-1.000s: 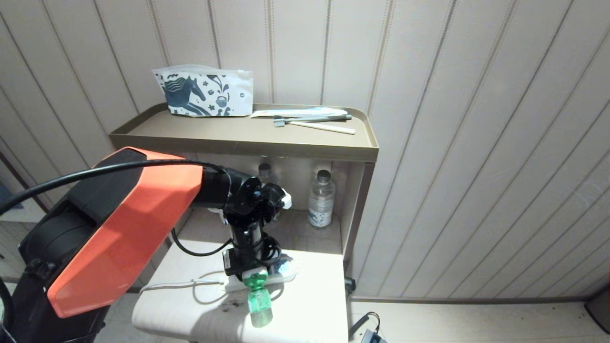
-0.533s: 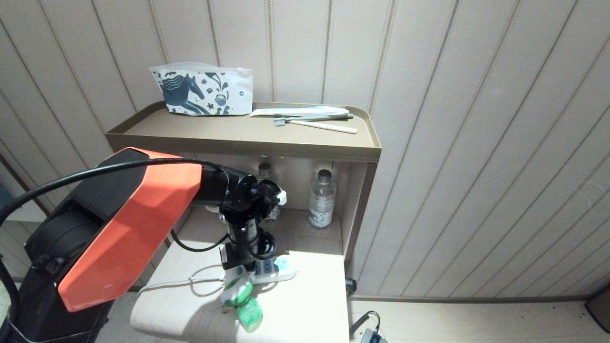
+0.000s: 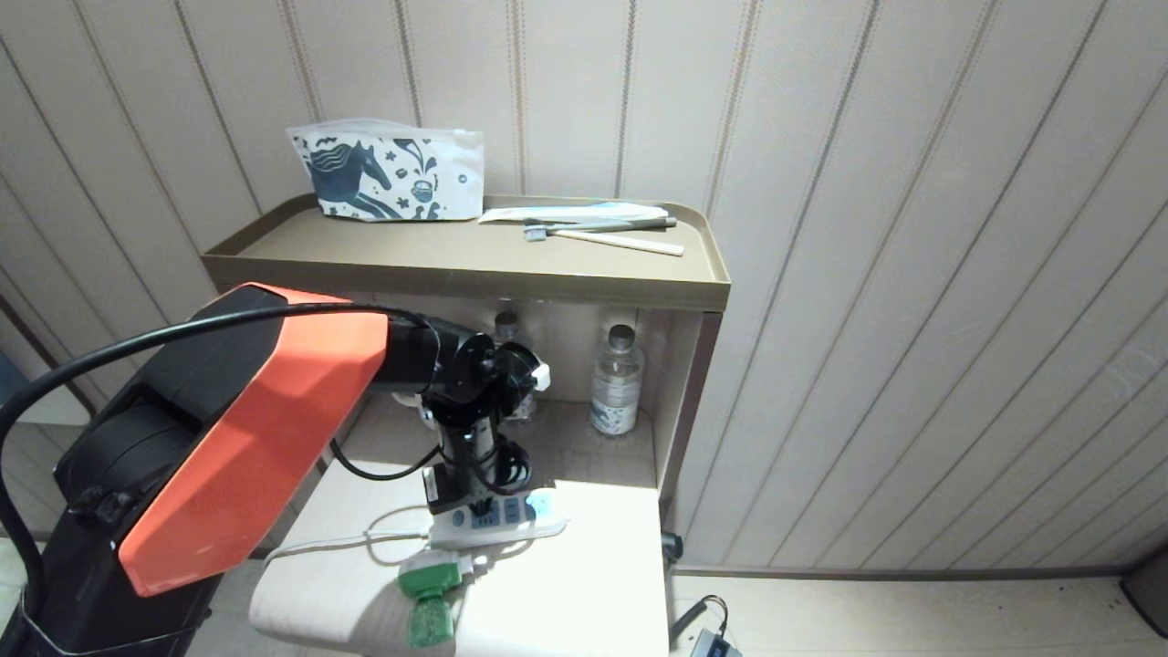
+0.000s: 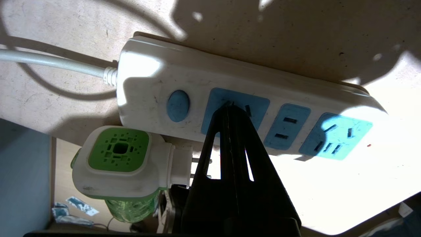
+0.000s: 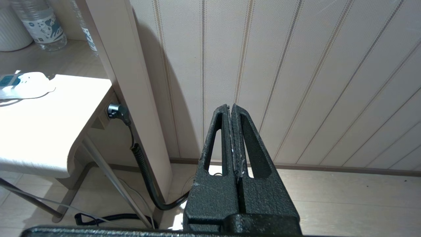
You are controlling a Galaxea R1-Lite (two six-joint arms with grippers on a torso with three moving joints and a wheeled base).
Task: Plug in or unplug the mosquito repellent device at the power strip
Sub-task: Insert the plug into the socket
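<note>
Pale table (image 3: pixel 584 584) — mosquito repellent device (image 4: pixel 121 164) unplugged beside power strip (image 4: pixel 250 98); left tool (image 4: pixel 230 108) closed, empty.

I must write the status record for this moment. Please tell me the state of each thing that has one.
Green-topped white mosquito repellent device: unplugged, lying at the table edge beside the strip, prongs bare.
Long white power strip with light-blue sockets: all sockets empty, flat on the table.
Left gripper: shut, empty, over the strip.
Right gripper: shut, empty, off to the side of the table.
Clear water bottle: upright, capped.
</note>
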